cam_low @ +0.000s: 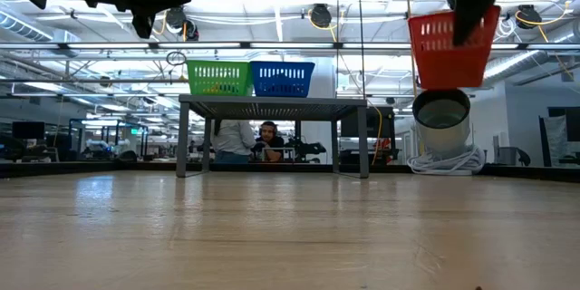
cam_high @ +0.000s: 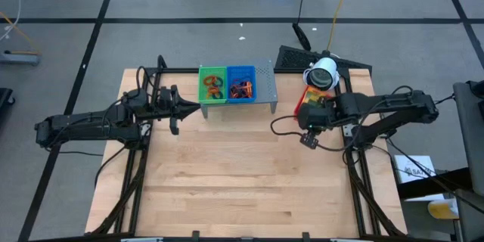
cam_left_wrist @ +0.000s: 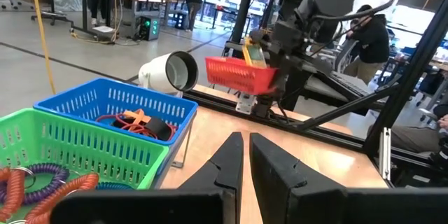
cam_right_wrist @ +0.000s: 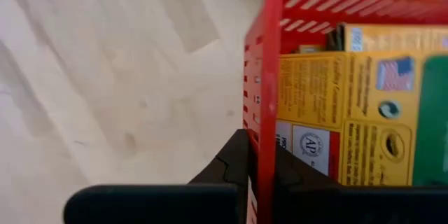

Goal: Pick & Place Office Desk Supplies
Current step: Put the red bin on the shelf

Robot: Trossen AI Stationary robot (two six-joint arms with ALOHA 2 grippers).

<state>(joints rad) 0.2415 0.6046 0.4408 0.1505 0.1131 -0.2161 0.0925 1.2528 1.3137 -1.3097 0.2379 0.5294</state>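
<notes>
Right hand (cam_right_wrist: 257, 164) was clamped on the wall of the red tray (cam_right_wrist: 266, 77), one finger on each side of it, and held the tray clear above the wooden surface (cam_high: 249, 174) at its right side, in front of a white cylinder (cam_high: 323, 73). Yellow packets (cam_right_wrist: 329, 122) with printed labels stood inside the red tray, against the gripped wall. Left hand (cam_left_wrist: 245, 155) hovered above the surface at its left side, just beside the grey perforated shelf (cam_high: 265, 83), with its fingers nearly together and nothing between them. On the shelf, the green tray (cam_high: 212, 82) and the blue tray (cam_high: 242, 82) stood side by side, touching. The green tray held orange and purple coiled loops (cam_left_wrist: 42, 182); the blue tray held orange-red rubber bands (cam_left_wrist: 122, 121) and a dark clip (cam_left_wrist: 159, 129). Beyond the surface, the low view showed a seated person (cam_low: 267, 136) in the room.
</notes>
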